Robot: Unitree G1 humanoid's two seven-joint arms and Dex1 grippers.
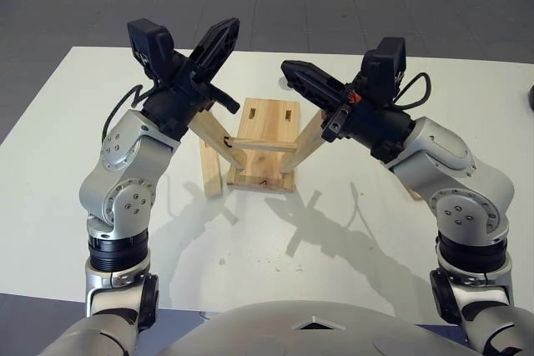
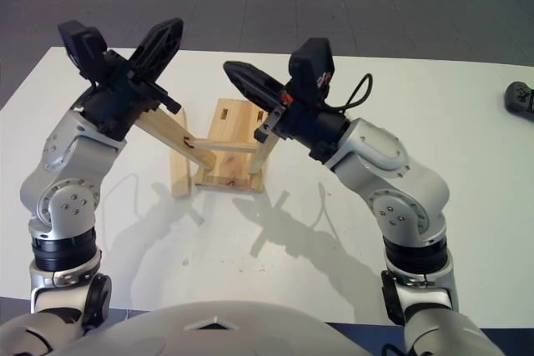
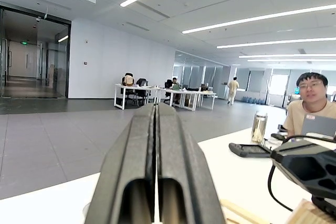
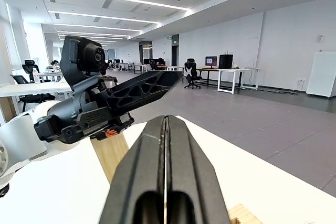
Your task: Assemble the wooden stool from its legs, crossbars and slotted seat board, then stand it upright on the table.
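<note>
A partly joined wooden stool sits mid-table. Its slotted seat board (image 1: 269, 120) faces me, and a crossbar (image 1: 263, 145) runs across in front of it. One leg (image 1: 209, 156) slants up to the left and another leg (image 1: 307, 143) slants up to the right. My left gripper (image 1: 224, 32) is raised above the left leg's top end, pointing up, fingers (image 3: 142, 145) shut with nothing between them. My right gripper (image 1: 292, 68) hovers over the right leg's top, pointing left, also shut and empty (image 4: 165, 120). Both wrists are close against the leg tops.
The white table (image 1: 417, 231) has free room in front of and beside the stool, with small wood chips (image 1: 275, 266) near the front. A black device (image 2: 521, 99) lies at the far right edge. A bottle (image 3: 259, 127) stands beyond it.
</note>
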